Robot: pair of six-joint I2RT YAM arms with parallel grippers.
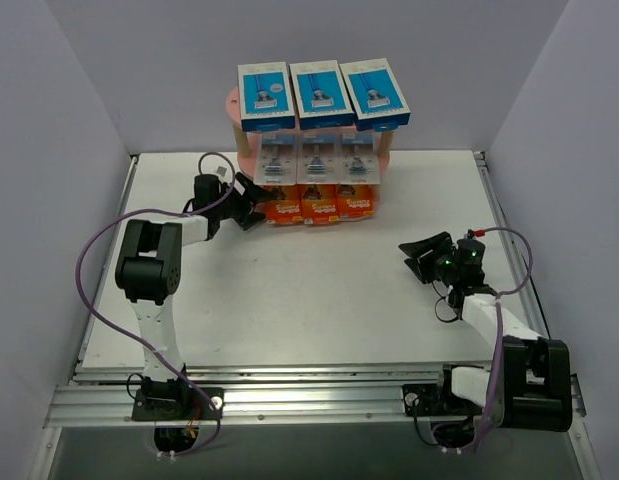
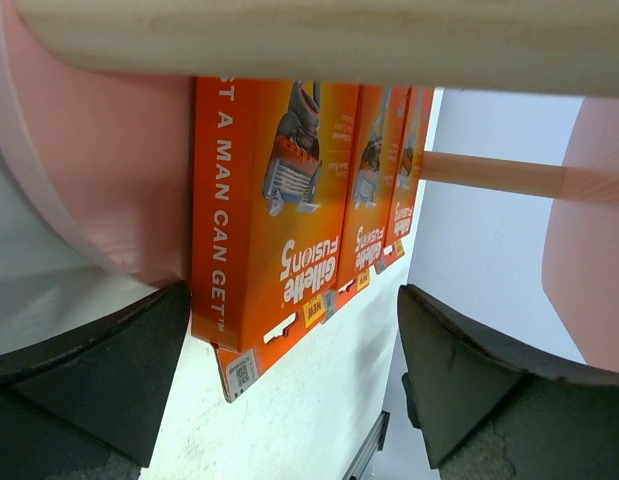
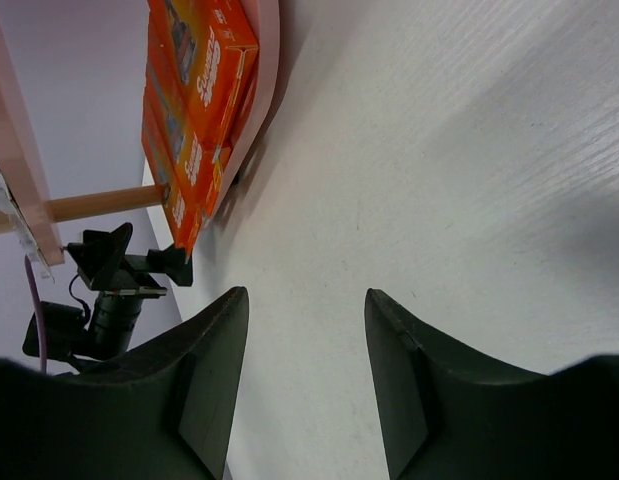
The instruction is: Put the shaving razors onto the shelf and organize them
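The pink shelf stands at the back middle of the table. Three blue-and-white boxes line its top board, three clear grey blister packs the middle board, three orange cards the bottom board. My left gripper is open and empty beside the leftmost orange card; the card's near end sits between the spread fingers without touching them. My right gripper is open and empty over bare table at the right, apart from the shelf. The orange cards show far off in the right wrist view.
White table with raised side walls left, right and behind. A metal rail runs along the near edge by the arm bases. A wooden shelf post crosses the left wrist view; another post shows in the right wrist view.
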